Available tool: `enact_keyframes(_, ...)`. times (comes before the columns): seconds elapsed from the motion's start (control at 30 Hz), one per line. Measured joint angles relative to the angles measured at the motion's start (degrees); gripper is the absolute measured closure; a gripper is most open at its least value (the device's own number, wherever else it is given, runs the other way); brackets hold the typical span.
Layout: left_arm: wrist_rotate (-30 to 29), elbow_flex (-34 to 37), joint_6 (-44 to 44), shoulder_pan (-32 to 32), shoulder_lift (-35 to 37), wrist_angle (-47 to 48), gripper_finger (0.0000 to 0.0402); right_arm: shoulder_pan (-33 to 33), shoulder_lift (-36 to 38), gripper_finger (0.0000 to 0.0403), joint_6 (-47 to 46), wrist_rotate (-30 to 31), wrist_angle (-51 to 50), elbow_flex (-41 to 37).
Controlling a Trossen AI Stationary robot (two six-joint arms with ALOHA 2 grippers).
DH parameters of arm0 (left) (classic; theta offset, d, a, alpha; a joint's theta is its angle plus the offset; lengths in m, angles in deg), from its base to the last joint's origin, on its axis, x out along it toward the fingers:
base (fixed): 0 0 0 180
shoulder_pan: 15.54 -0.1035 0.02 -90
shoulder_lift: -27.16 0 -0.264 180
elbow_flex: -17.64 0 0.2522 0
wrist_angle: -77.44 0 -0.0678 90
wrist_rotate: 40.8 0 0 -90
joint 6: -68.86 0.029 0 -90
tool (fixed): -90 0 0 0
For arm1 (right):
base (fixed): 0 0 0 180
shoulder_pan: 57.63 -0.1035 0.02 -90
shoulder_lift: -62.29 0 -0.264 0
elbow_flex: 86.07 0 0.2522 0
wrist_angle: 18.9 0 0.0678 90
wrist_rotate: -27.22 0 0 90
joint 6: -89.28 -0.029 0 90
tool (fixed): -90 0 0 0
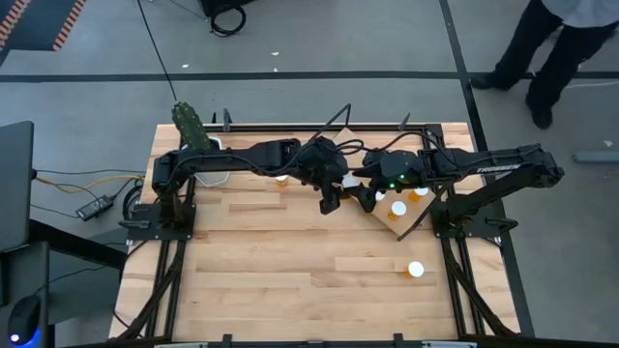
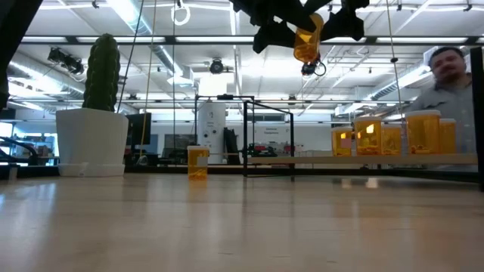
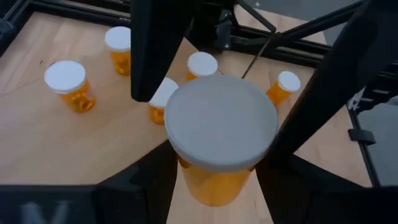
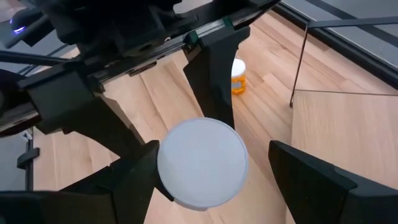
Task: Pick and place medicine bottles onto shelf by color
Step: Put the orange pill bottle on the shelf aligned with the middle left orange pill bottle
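Between the two grippers, high above the surface, hangs one medicine bottle — amber, white-capped. The left gripper has its jaws closed on the bottle's amber body. The right gripper sits right at the same bottle, its jaws spread wide to either side of the white cap; whether they touch it cannot be told. Beneath them the shelf carries several more bottles. One bottle stands alone on the surface, well apart — another near the potted cactus.
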Motion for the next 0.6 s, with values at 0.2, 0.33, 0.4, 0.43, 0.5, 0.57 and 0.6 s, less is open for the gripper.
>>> enact_keyframes(0.2,0.00,0.00,-0.02,0.00,0.00,0.12,0.0191,0.04,-0.02,0.0095,-1.05,0.01,-0.10,0.00)
enact_keyframes(0.33,0.00,0.00,0.00,0.00,0.00,0.09,0.0190,0.04,-0.02,0.0095,-2.50,0.01,-0.20,0.00)
enact_keyframes(0.4,0.00,0.00,0.18,0.00,0.01,0.09,0.0193,0.04,-0.02,0.0095,-3.17,-0.04,-0.26,0.00)
enact_keyframes(0.43,0.00,0.03,0.28,0.00,0.20,0.17,0.0194,0.04,-0.02,0.0095,-3.69,-0.33,-0.23,0.00)
enact_keyframes(0.5,-0.01,0.04,0.44,0.00,0.48,0.12,0.0194,0.04,-0.01,0.0095,-5.39,-1.23,0.08,0.00)
enact_keyframes(0.57,0.00,0.15,0.46,0.01,0.98,-0.12,0.0193,0.04,0.05,0.0098,-6.59,-1.37,0.13,0.02)
enact_keyframes(0.6,-0.06,0.17,0.74,0.02,1.20,-0.08,0.0192,0.04,0.03,0.0101,-6.82,-1.47,0.50,0.05)
